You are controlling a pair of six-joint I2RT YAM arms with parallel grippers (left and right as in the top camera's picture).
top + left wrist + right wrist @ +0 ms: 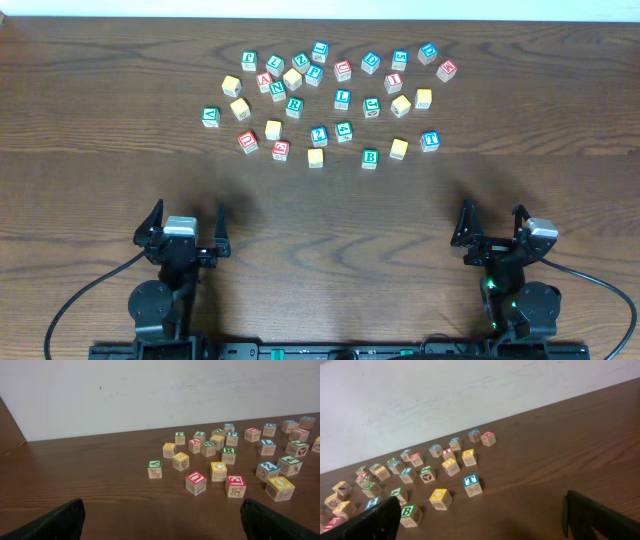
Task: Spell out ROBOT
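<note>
Along the near edge of the table [100, 150] the left gripper [189, 212] and right gripper [492, 214] sit released, well apart from the green B cube [370, 158] and blue T cube [430, 141].

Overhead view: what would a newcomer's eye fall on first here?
The scatter of alphabet cubes on the far middle of the dark table catches the eye first, with a green B cube and a blue T cube on its near edge. Nearer, the left end effector and the right end effector stand open and empty.
</note>
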